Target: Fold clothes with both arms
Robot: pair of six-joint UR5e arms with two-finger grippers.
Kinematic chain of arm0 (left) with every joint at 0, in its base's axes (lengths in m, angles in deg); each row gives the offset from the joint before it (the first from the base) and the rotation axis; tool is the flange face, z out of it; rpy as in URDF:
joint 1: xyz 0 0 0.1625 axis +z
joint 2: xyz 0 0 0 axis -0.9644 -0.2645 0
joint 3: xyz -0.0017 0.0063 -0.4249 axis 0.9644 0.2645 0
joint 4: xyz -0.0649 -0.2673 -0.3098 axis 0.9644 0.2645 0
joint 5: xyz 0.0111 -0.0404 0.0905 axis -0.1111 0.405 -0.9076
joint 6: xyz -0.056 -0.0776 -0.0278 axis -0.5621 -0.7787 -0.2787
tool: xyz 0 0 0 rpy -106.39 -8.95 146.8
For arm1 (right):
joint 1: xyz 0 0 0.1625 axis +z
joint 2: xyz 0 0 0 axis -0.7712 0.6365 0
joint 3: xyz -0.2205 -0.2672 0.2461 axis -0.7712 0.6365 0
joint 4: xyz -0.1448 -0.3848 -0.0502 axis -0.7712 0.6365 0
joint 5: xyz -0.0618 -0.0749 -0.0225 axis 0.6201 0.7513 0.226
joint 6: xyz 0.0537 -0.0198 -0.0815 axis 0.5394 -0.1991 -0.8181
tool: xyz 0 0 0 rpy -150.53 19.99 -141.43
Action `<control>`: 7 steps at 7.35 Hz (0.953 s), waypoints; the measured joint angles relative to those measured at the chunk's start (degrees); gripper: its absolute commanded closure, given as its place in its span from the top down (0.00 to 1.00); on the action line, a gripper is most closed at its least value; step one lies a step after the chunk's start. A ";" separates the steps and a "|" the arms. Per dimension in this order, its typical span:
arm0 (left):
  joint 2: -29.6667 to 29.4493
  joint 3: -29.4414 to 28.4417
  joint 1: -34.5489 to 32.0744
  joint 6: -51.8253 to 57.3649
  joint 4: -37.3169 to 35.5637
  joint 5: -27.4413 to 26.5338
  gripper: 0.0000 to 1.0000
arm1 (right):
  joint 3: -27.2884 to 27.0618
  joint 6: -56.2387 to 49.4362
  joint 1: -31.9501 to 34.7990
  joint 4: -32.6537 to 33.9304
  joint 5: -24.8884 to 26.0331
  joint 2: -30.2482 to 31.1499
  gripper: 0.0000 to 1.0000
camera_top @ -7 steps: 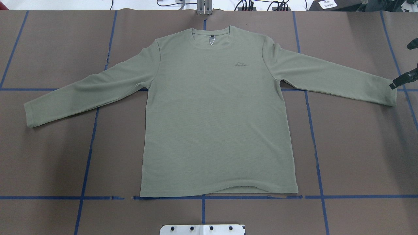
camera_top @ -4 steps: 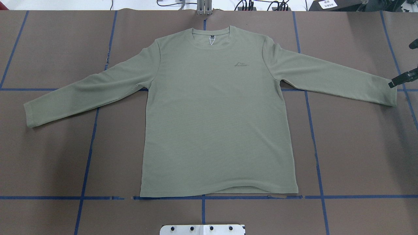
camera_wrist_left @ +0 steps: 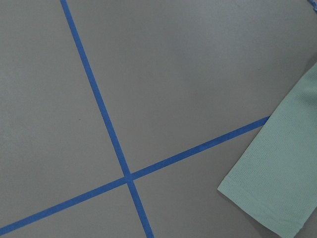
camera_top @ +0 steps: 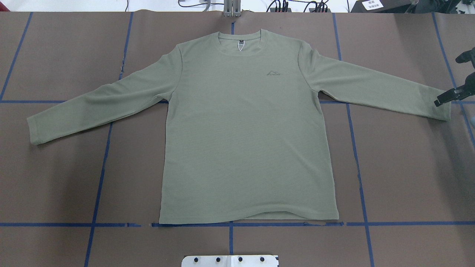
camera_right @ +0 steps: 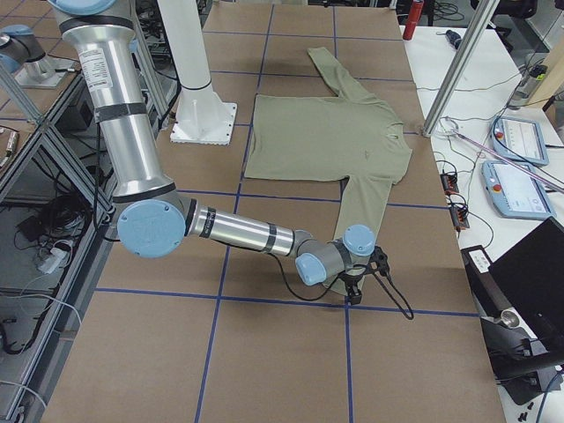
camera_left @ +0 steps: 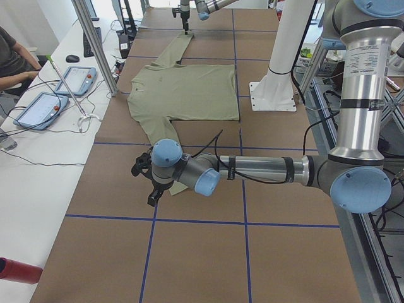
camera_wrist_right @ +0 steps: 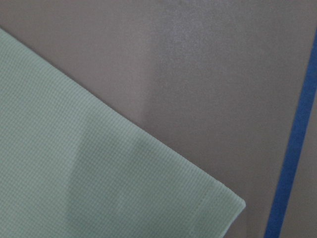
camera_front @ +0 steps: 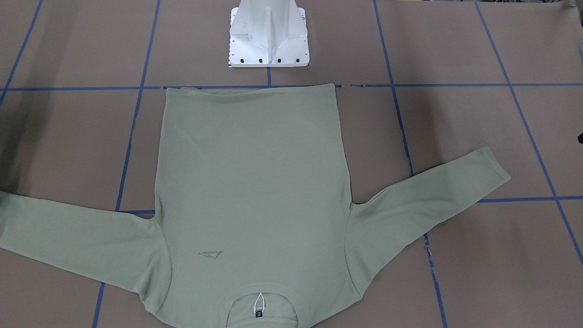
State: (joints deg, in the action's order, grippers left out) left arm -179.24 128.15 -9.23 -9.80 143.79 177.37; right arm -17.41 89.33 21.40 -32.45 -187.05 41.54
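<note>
My right gripper (camera_right: 354, 293) hangs at one cuff of the shirt (camera_top: 245, 141) and my left gripper (camera_left: 146, 186) near the other, each with bare brown table (camera_top: 408, 167) open on the side away from the cloth. My own left forearm (camera_left: 265, 169) lies low across the table, and the white pedestal (camera_front: 268, 41) stands just behind the hem at mid-table. On the operators' edge a slanted metal post (camera_left: 95, 47) rises near the shirt's shoulder.

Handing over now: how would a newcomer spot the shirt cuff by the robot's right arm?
Find the pale sage-green long-sleeved knit shirt flat on the brown, blue-taped table. Follow the sleeve on its chest logo's side to the cuff. Only this cuff has the black right gripper at it.
</note>
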 measured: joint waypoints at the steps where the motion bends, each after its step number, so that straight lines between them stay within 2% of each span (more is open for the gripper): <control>1: -0.03 0.07 0.01 -0.04 0.00 0.00 1.00 | -0.10 0.05 -0.09 0.03 -0.03 0.16 1.00; 3: -0.05 0.17 0.03 -0.06 0.00 0.00 1.00 | -0.11 0.10 -0.14 0.09 -0.06 0.63 1.00; 4: -0.05 0.20 0.02 -0.06 0.00 0.00 1.00 | -0.05 0.16 -0.14 0.12 -0.06 0.86 0.95; 6: -0.05 0.45 0.00 -0.06 0.00 0.00 1.00 | -0.10 0.55 -0.13 0.18 -0.08 1.07 0.54; 7: -0.05 0.52 0.01 -0.06 0.00 0.00 1.00 | -0.24 0.80 -0.09 0.21 -0.14 1.02 0.41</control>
State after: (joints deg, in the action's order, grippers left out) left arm -179.29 128.67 -9.22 -9.86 143.79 177.37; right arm -17.65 90.14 21.30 -32.24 -187.19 42.55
